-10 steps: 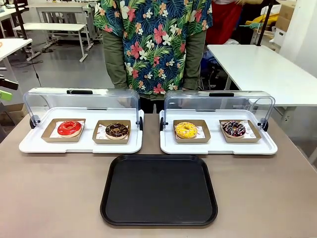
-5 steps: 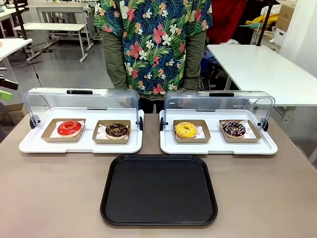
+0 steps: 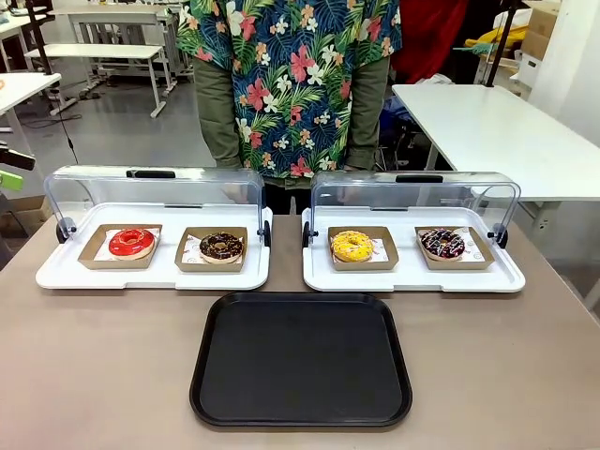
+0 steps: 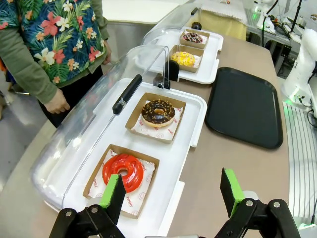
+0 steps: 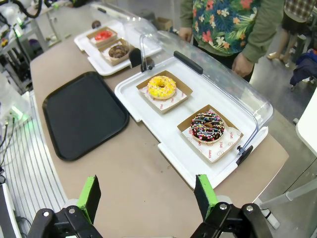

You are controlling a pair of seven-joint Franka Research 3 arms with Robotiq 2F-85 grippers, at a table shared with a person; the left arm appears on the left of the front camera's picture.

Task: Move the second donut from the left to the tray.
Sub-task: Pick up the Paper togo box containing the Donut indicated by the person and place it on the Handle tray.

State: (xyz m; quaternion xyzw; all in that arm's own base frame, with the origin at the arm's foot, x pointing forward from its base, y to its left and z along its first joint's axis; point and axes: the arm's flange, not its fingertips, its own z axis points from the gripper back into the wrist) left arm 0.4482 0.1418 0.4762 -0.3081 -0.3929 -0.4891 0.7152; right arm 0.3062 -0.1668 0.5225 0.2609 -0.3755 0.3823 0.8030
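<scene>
The second donut from the left [image 3: 221,247] is a dark chocolate ring with light crumbs in a brown cardboard holder, on the left white tray beside a red-glazed donut [image 3: 131,242]. It also lies in the left wrist view [image 4: 158,112] and far off in the right wrist view [image 5: 118,51]. The black tray [image 3: 301,359] sits bare in front of the two white trays [image 4: 243,106] [image 5: 82,113]. My left gripper [image 4: 171,192] hangs open high up, off to the left of the left white tray. My right gripper [image 5: 148,197] hangs open above the table near the right white tray.
Both white trays [image 3: 56,272] [image 3: 506,278] have clear lids swung up and back. The right one holds a yellow donut [image 3: 352,246] and a dark sprinkled donut [image 3: 442,244]. A person in a floral shirt [image 3: 291,84] stands at the far side, hands down.
</scene>
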